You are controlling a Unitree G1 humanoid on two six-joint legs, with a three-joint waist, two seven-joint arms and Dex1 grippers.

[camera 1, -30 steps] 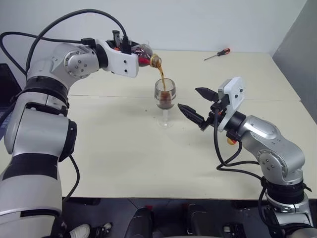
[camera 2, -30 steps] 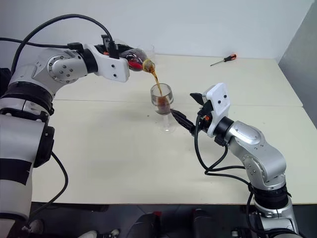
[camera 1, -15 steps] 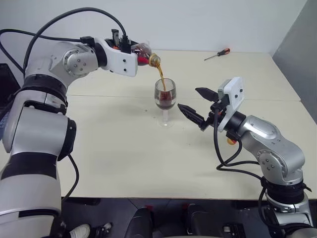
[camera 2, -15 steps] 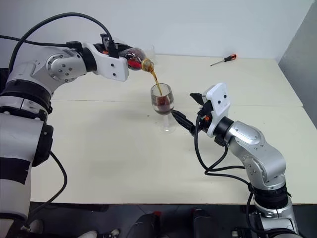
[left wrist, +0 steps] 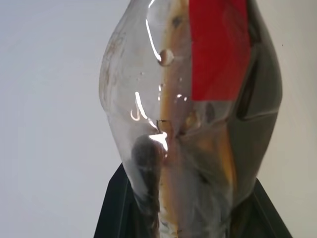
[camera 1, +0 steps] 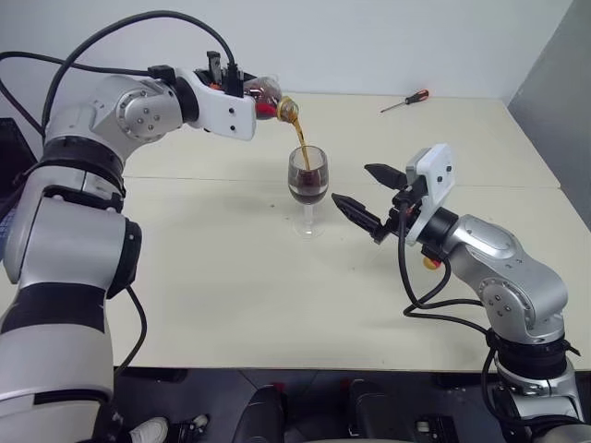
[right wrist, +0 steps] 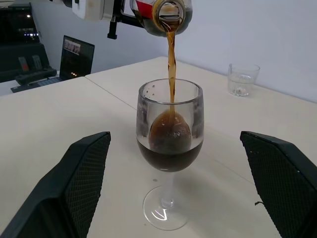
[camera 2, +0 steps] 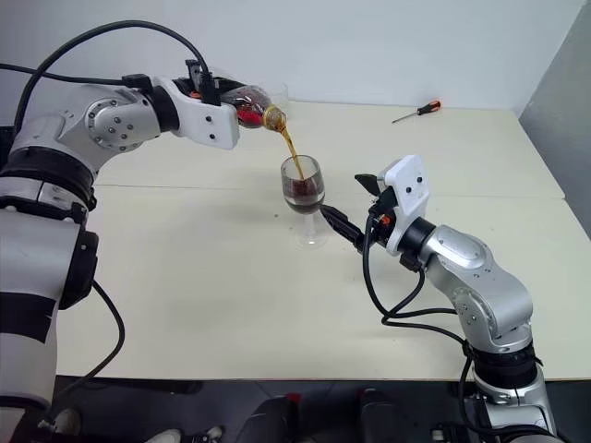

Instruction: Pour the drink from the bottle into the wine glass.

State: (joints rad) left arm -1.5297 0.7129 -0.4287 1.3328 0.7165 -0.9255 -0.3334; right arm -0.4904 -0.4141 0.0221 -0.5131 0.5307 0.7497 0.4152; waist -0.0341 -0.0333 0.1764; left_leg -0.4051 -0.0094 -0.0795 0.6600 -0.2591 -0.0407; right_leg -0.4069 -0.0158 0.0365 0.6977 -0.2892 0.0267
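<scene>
The left pincer [camera 1: 247, 92], clamped on the small clear plastic bottle [camera 1: 268, 96], pours the dark drink [right wrist: 171, 69] into the clear stemmed wine glass [camera 1: 307, 180] on the cream desk [camera 1: 231, 277], the right pincer [camera 1: 362, 194] apart beside it; next, I judge, tilt the bottle upright before overflow.

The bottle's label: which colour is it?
Red. The label on the bottle shows best in the left wrist view.
</scene>
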